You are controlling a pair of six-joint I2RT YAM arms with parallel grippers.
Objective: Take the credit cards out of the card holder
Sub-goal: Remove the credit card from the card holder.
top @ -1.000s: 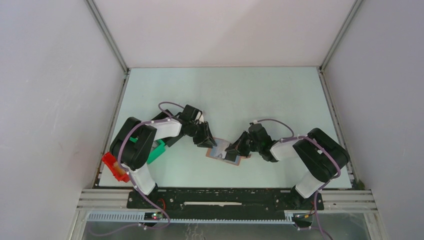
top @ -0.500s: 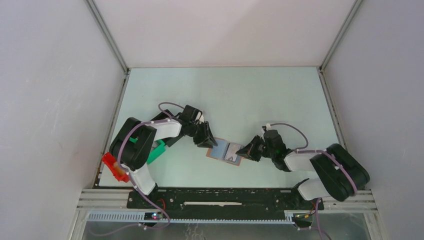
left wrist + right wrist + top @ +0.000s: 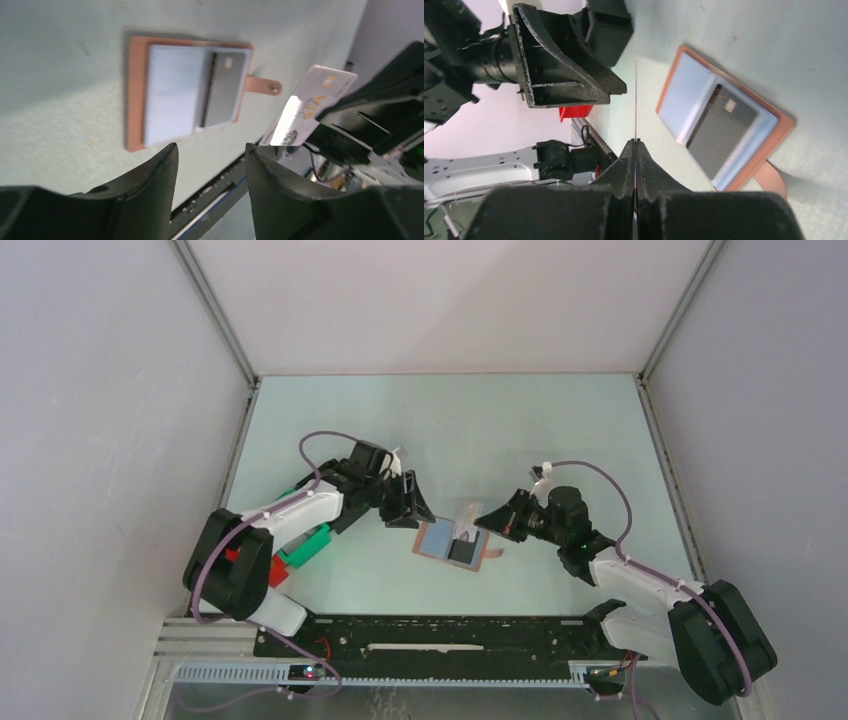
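The open card holder (image 3: pixel 676 85) has one black card (image 3: pixel 720 131) in its pocket. The right gripper (image 3: pixel 635 145) pinches a pale card (image 3: pixel 310 100); the left gripper (image 3: pixel 210 150) stands wide, empty.

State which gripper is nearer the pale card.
Right. The right gripper pinches the pale card, raised by the card holder; the left gripper hovers open at the holder's opposite side, clear of the card.

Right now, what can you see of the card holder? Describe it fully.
The card holder lies open and flat on the table, tan-brown and leather-like, with pale blue-grey inner panels. A black card sits in one panel, and a small tab with a snap sticks out from that side. Nothing else touches it; the pale card held by the right gripper hangs clear.
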